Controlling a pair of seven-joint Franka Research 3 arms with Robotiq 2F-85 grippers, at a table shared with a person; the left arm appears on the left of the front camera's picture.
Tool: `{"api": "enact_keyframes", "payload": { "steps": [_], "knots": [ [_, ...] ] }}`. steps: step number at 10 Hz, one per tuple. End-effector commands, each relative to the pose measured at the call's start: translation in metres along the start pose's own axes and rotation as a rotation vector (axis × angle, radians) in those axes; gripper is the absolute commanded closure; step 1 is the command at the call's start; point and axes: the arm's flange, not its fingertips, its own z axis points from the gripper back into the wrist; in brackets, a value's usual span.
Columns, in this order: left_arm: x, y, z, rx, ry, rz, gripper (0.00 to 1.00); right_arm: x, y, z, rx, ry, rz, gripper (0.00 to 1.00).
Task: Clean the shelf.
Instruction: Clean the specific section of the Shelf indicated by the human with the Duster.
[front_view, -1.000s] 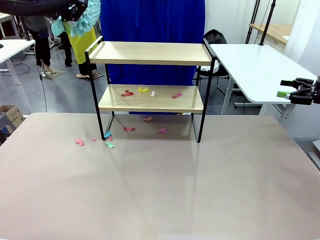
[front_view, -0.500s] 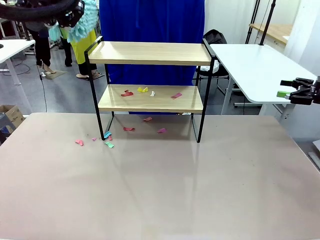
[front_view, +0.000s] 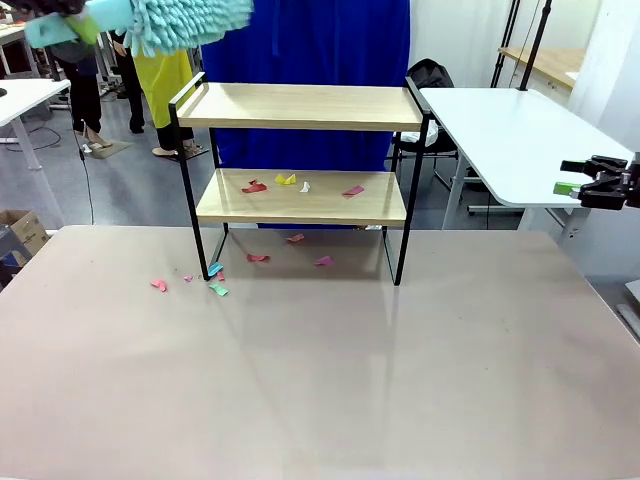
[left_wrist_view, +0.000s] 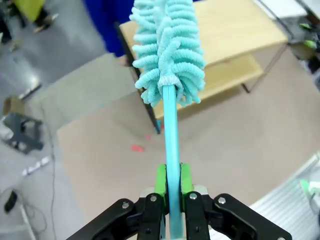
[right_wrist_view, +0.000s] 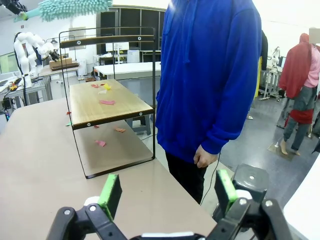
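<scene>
Shelf (front_view: 300, 105) at far middle of table (front_view: 320, 380).
Paper scraps (front_view: 285, 180) lie on its lower board (others on the table below). Left gripper (left_wrist_view: 173, 176) clamps a teal duster (left_wrist_view: 167, 45) high beside its left end; right gripper (right_wrist_view: 168, 190) stands well apart, jaws wide.

One shelf (front_view: 300, 105), one duster (front_view: 185, 20), about a dozen paper scraps (front_view: 255, 187).

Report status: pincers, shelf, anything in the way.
Left pincer shut on duster, held high near left end of shelf. Right pincer open, off right. Paper scraps on lower board, more on table. Person close behind shelf.
</scene>
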Motion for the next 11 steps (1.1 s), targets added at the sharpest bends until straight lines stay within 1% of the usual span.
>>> {"api": "enact_keyframes", "payload": {
  "steps": [1,2,3,4,5,6,8,9,11],
  "knots": [
    [-0.020,0.014,0.006,-0.139,0.056,-0.176,0.87,0.003,0.002,-0.001,0.001,-0.004,0.004,0.00],
    [-0.028,0.023,0.008,-0.247,0.101,-0.283,0.87,0.003,0.002,-0.001,0.001,-0.004,0.004,0.00],
    [-0.037,0.026,0.009,-0.305,0.136,-0.409,0.87,0.003,0.002,-0.001,0.001,-0.004,0.004,0.00],
    [-0.045,0.025,0.007,-0.303,0.160,-0.540,0.87,0.003,0.002,-0.001,0.001,-0.004,0.004,0.00],
    [-0.053,0.023,0.002,-0.300,0.169,-0.618,0.87,0.003,0.002,-0.001,0.001,-0.004,0.004,0.00],
    [-0.058,0.022,-0.003,-0.300,0.202,-0.671,0.87,0.003,0.002,-0.001,0.001,-0.004,0.004,0.00],
    [-0.073,0.011,-0.023,-0.254,0.322,-0.843,0.87,0.003,0.002,-0.001,0.001,-0.004,0.004,0.00],
    [-0.076,0.007,-0.037,-0.208,0.387,-0.825,0.87,0.003,0.002,-0.001,0.001,-0.004,0.004,0.00],
    [-0.093,-0.003,-0.072,-0.192,0.548,-0.948,0.87,0.003,0.002,-0.001,0.001,-0.004,0.004,0.00]
  ]
}}
